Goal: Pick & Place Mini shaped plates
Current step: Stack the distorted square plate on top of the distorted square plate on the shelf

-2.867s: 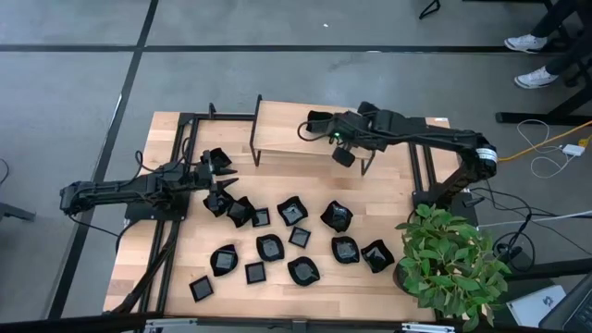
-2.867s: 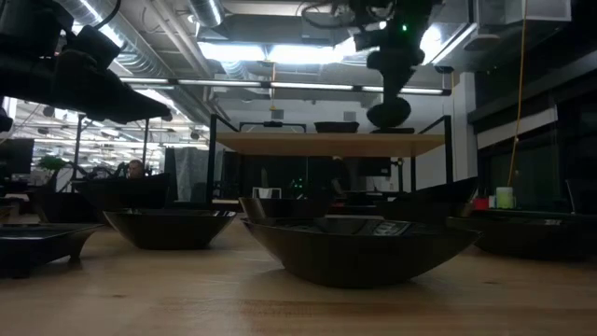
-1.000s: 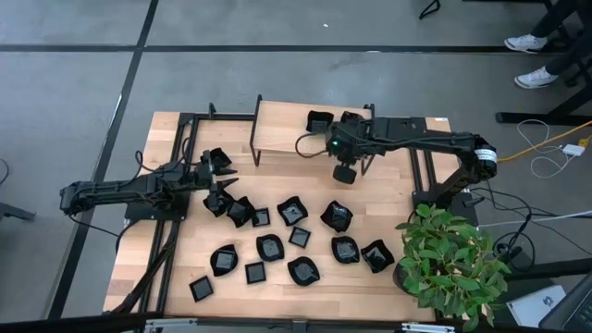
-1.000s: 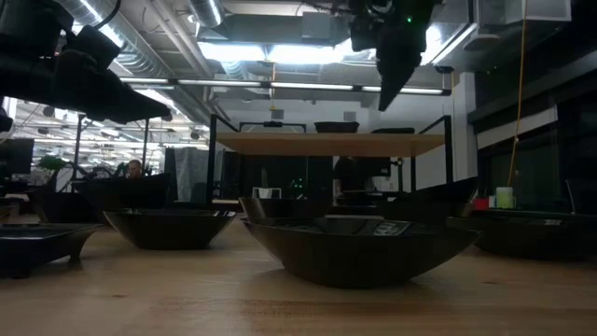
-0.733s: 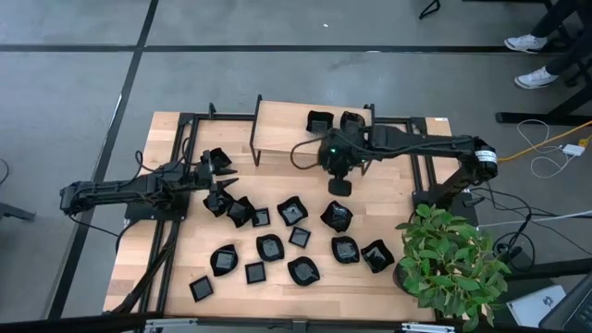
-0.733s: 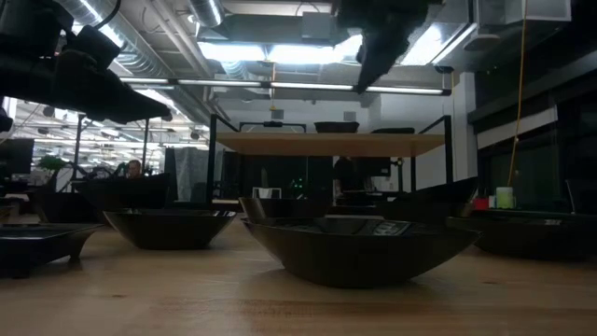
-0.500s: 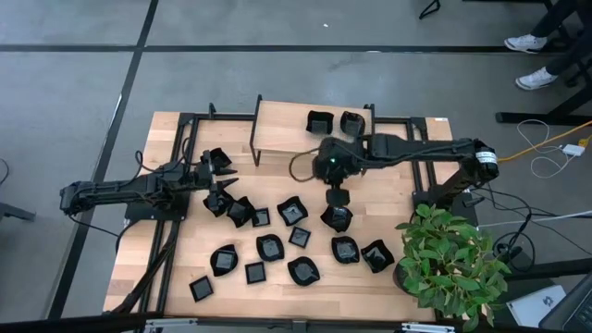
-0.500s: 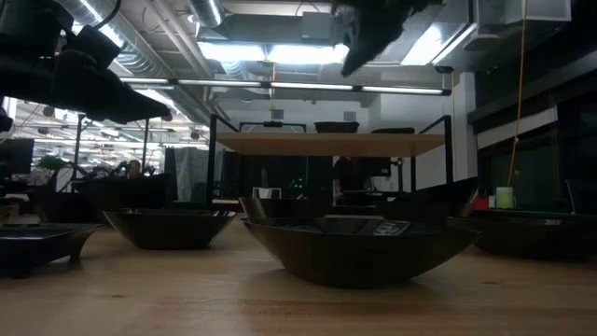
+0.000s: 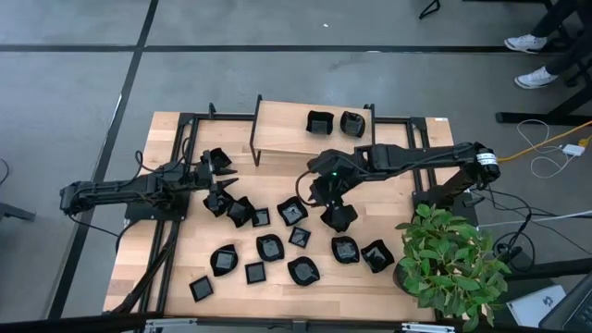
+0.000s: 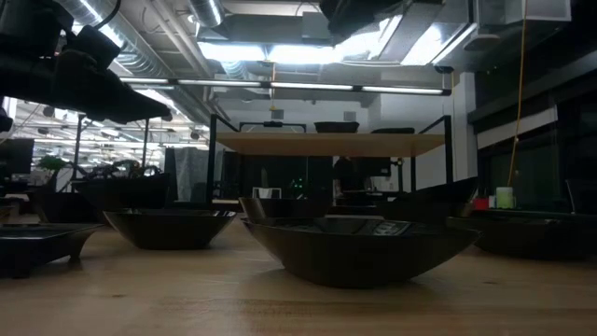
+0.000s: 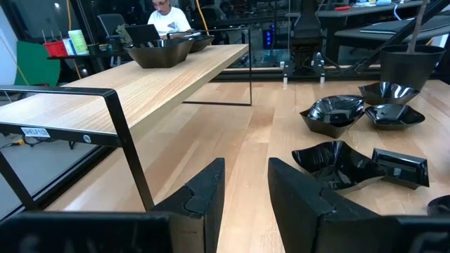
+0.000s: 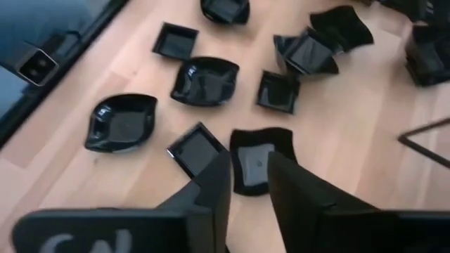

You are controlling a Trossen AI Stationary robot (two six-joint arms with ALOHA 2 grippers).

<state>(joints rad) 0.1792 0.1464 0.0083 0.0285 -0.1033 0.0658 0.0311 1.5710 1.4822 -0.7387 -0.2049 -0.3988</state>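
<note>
Right gripper [image 9: 325,196] hangs over the middle of the light wooden table [image 9: 185,250], fingers [image 12: 211,184] parted with a narrow gap, nothing held. A glossy black wavy-edged mini plate [image 12: 259,160] lies on the table just ahead of the fingertips, squarish, no clear long axis. Two black mini plates [image 9: 320,121] already sit on the raised wooden shelf [image 9: 277,139]. Left gripper [image 11: 242,186] waits near the table's left side, fingers apart and empty; right arm is nearer

Two plates [image 9: 335,122] sit on the far shelf [image 9: 282,134]. The other plates [image 9: 277,242] lie spread over the near table [image 9: 190,254], with a plant [image 9: 453,264] at the right.
</note>
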